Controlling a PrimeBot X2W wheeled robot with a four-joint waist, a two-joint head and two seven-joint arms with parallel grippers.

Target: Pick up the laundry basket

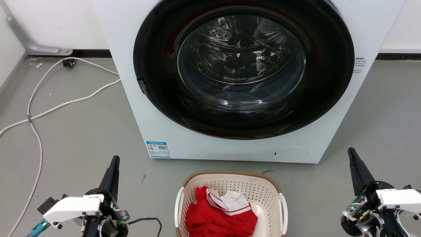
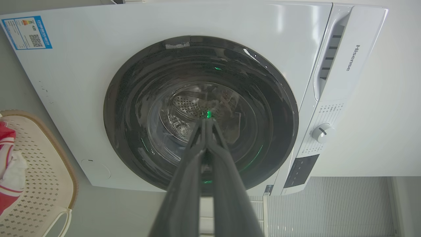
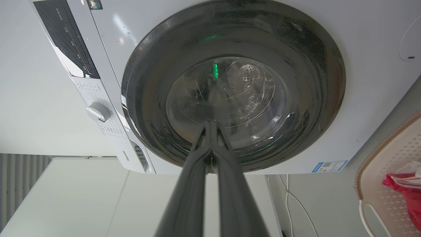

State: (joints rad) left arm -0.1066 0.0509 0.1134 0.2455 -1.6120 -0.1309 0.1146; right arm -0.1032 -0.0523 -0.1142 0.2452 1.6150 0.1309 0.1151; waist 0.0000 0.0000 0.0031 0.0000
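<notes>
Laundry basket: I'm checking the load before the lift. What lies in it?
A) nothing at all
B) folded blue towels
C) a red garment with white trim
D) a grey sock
C: a red garment with white trim lies crumpled inside the laundry basket, which stands on the floor in front of the washing machine.

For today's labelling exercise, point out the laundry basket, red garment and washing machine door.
laundry basket (image 1: 230, 173): head view, back rim.
red garment (image 1: 210, 219): head view, red middle.
washing machine door (image 1: 241, 59): head view, glass centre.
</notes>
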